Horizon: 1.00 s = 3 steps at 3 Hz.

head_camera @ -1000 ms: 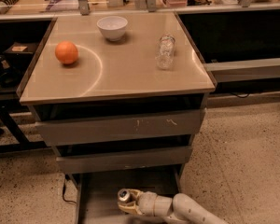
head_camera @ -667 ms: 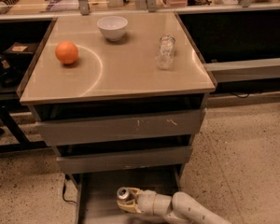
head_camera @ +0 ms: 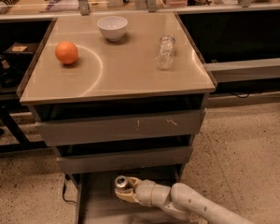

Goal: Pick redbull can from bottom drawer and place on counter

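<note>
In the bottom drawer [head_camera: 97,205], the gripper [head_camera: 124,190] — jaws pinching the redbull can [head_camera: 121,181] upright — seems ready to lift it to the tabletop [head_camera: 130,69].

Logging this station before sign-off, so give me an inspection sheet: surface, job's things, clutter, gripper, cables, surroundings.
Surface: counter, glossy beige, faint white arc mark.
Job's things: redbull can upright in the open bottom drawer, not yet on the counter.
Clutter: orange, white bowl and clear plastic bottle on the counter, apart from each other.
Gripper: gripper low in the bottom drawer, at the can.
Cables: black cable on the floor left of the drawer.
Surroundings: speckled floor; cluttered bench behind.
</note>
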Tool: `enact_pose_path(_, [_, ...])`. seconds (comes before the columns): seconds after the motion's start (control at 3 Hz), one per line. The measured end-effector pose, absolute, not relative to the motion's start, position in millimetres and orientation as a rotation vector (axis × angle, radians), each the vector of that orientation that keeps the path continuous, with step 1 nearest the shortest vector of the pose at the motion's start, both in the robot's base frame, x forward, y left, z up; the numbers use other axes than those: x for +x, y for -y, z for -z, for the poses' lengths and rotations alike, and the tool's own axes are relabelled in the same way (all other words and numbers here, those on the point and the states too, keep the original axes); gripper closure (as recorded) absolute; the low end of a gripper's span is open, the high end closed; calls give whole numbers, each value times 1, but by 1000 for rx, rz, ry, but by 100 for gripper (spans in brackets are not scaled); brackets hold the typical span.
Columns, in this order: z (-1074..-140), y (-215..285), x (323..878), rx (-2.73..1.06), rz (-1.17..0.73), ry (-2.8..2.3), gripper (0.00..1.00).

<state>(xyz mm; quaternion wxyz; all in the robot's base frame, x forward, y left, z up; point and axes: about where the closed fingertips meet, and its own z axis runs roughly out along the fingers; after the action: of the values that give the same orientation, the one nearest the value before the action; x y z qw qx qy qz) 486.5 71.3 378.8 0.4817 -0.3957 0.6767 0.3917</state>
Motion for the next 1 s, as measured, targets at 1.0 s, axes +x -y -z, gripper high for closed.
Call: enact_pose_path(1.0, [-449,-72,505,-1031,-904,-1611,100])
